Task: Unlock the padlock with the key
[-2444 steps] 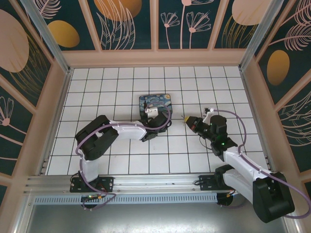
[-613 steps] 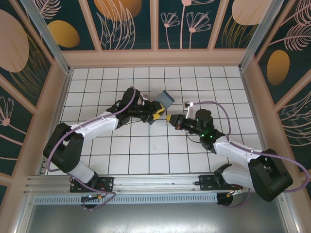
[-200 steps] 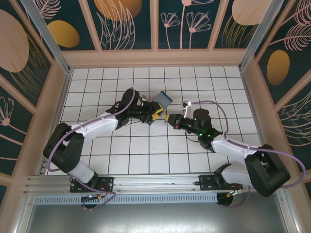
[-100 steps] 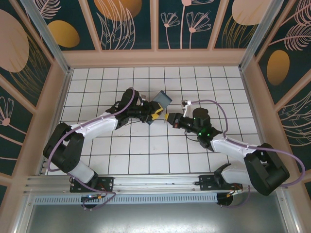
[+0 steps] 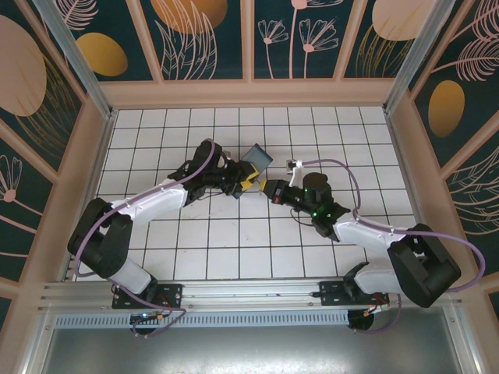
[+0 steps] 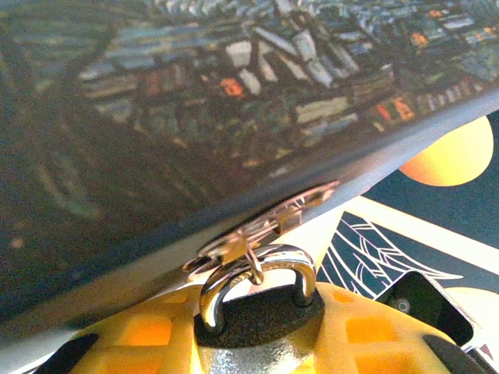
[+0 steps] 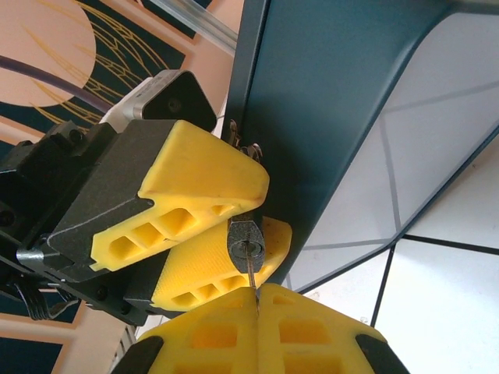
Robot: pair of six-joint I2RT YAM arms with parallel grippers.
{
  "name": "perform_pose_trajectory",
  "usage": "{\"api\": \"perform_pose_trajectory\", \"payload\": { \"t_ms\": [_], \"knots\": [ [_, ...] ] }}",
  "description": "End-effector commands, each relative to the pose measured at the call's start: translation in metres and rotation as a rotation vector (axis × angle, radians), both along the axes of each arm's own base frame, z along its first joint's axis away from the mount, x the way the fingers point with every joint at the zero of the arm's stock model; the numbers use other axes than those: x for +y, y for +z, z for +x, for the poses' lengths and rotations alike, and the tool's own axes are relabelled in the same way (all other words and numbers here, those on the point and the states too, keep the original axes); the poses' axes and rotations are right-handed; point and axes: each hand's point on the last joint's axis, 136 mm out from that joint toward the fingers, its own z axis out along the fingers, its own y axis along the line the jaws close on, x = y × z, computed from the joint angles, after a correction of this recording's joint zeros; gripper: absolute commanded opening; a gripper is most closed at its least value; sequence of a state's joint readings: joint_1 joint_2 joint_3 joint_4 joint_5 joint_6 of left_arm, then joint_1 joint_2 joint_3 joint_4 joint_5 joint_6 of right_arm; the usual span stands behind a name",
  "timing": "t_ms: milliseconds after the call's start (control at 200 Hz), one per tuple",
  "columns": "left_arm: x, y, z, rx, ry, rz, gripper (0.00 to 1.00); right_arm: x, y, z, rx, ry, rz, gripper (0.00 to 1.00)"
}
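A blue painted box (image 5: pixel 257 156) sits tilted over the white tiled bench (image 5: pixel 234 241), just above centre in the top view. In the left wrist view its painted face takes up the upper frame. A small metal hasp (image 6: pixel 269 218) on its edge carries the shackle (image 6: pixel 214 300) of the padlock (image 6: pixel 261 310). Low in that frame, the left claw (image 6: pixel 253 347) pinches the dark padlock body between its yellow fingers (image 6: pixel 132 335).

In the right wrist view the box wall rises on the right, close behind the padlock, whose keyhole face points down toward lower centre. The right claw (image 7: pixel 257 302) is pressed together on the thin key (image 7: pixel 252 274), and the key's tip meets the keyhole.

From above, the left arm (image 5: pixel 148 201) runs from the lower left up to centre, its claw pointing right. The right arm (image 5: pixel 366 234) stretches in from the lower right, its claw pointing left. The two yellow tips are almost touching below the box.
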State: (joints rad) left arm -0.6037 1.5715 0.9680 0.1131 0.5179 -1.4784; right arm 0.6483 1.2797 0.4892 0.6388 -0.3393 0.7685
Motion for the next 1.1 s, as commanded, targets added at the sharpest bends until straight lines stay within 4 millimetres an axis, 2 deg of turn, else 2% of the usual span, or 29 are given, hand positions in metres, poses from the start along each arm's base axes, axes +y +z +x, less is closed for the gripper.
{"api": "perform_pose_trajectory", "payload": {
  "t_ms": [0,105,370,551,756,861,941,1096],
  "knots": [
    [-0.01,0.029,-0.002,-0.067,-0.049,-0.039,0.13,0.027,0.073,-0.013,-0.19,0.107,0.172,0.0],
    [-0.009,0.027,-0.003,-0.06,-0.045,-0.036,0.13,0.035,0.084,-0.014,-0.236,0.113,0.155,0.0],
    [-0.01,0.032,-0.002,-0.061,-0.044,-0.041,0.12,0.056,0.09,-0.018,-0.26,0.123,0.112,0.0],
    [-0.013,0.031,-0.004,-0.059,-0.052,-0.04,0.12,0.061,0.102,-0.011,-0.268,0.109,0.158,0.0],
    [-0.017,0.04,-0.006,-0.068,-0.06,-0.079,0.13,0.074,0.118,-0.026,-0.294,0.227,0.272,0.0],
    [-0.017,0.043,-0.007,-0.072,-0.06,-0.098,0.12,0.075,0.113,-0.031,-0.271,0.253,0.261,0.08],
    [-0.012,0.043,-0.006,-0.07,-0.04,-0.097,0.12,0.071,0.102,-0.033,-0.241,0.252,0.215,0.18],
    [0.001,0.048,0.002,-0.085,0.002,-0.099,0.12,0.041,0.069,-0.023,-0.142,0.158,0.126,0.31]
  ]
}}
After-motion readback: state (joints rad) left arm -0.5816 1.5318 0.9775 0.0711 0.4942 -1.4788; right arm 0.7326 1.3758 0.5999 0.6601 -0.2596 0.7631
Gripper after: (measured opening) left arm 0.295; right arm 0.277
